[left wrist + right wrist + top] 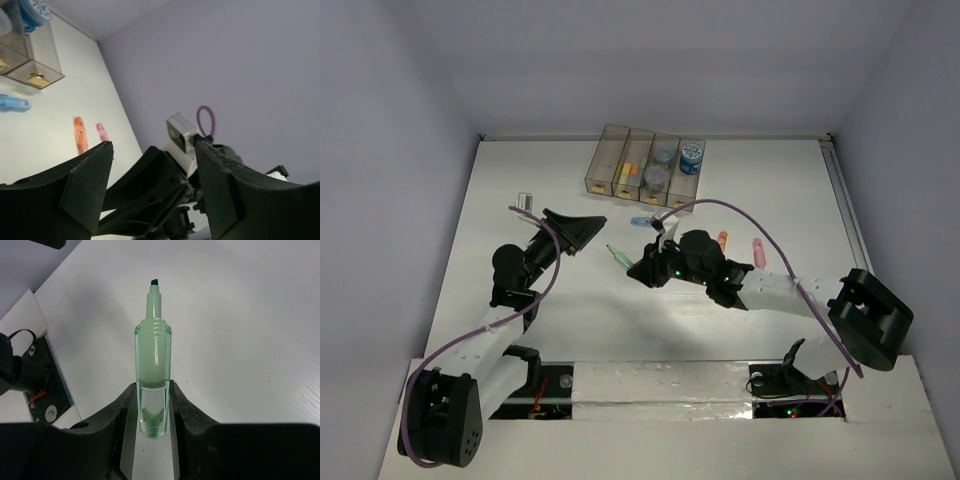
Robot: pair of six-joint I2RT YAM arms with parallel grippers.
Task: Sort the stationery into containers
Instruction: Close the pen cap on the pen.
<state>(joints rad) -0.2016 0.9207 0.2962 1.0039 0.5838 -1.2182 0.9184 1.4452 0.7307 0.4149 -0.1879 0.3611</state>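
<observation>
You have four narrow translucent smoky-brown plastic bins [605, 160] in a row at the far side. Outside them, count four short pastel marker sticks: green stick [617, 255], blue stick [642, 221], orange stick [722, 240] and pink stick [757, 250]. Three round tape-like rolls [692, 155] sit in the two right bins.

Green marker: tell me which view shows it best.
Right wrist: the green marker fills the frame, clamped between the fingers. The top view shows it only as a small sliver; the left wrist view misses it.

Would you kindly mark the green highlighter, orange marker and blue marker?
green highlighter [152, 360], right wrist view, mid barrel.
orange marker [80, 135], left wrist view, mid body.
blue marker [12, 103], left wrist view, mid body.
</observation>
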